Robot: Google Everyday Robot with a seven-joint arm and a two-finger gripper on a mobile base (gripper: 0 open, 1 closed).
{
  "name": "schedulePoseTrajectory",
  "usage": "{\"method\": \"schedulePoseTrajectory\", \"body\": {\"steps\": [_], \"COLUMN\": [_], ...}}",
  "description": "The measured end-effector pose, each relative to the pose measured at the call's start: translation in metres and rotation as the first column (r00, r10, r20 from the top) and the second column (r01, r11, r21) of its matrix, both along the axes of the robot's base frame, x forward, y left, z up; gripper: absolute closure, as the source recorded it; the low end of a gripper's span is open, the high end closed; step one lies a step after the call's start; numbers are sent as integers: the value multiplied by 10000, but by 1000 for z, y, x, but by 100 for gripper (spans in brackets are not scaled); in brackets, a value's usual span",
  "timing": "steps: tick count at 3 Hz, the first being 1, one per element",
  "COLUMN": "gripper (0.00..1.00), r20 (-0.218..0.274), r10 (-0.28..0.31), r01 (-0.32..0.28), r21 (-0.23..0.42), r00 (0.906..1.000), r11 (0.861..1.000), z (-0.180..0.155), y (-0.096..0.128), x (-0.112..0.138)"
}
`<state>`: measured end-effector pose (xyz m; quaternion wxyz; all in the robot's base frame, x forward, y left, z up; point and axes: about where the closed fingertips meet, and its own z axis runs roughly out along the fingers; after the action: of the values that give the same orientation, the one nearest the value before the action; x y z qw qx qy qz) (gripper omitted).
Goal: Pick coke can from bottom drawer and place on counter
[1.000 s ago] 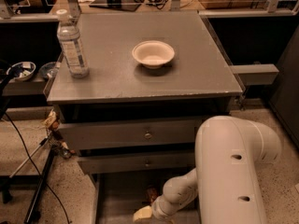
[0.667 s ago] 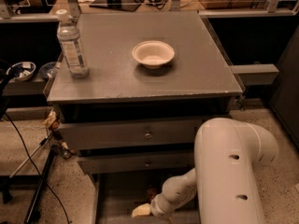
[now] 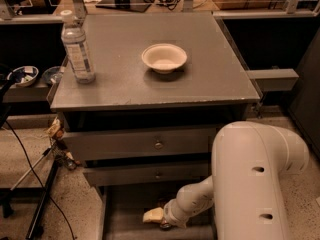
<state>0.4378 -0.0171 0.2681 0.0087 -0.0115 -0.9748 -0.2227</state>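
Observation:
The bottom drawer (image 3: 122, 211) is pulled out below the two knobbed drawers. My white arm bends down from the lower right, and my gripper (image 3: 153, 215) is low inside the drawer near its middle. The coke can does not show plainly. Only a small dark shape (image 3: 162, 203) and a glint of metal (image 3: 164, 226) sit right by the gripper's wrist, and I cannot tell whether either is the can. The grey counter (image 3: 210, 79) is the cabinet's top.
A clear water bottle (image 3: 77, 49) stands at the counter's left edge. A white bowl (image 3: 164, 58) sits near its middle. Two closed drawers with knobs (image 3: 158, 144) are above the open one. Cables and a stand leg (image 3: 40, 211) lie on the floor to the left.
My gripper has moved a little deeper into the bottom drawer, away from its front edge. The bottle and bowl have not moved.

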Motion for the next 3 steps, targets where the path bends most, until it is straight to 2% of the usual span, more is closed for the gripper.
{"method": "schedulePoseTrajectory", "body": {"steps": [1,2,3], "gripper": [0,0,0], "r20": [462,365,270], "r10": [-480,-594,-544], "r01": [478,589,544], "r21": [47,123,-9], "r00": [9978,9976,9982], "r11": [9988,9982,9985], "z": [-22,-37,-68], "y": [13,16,26], "x": [26,23,31]}}
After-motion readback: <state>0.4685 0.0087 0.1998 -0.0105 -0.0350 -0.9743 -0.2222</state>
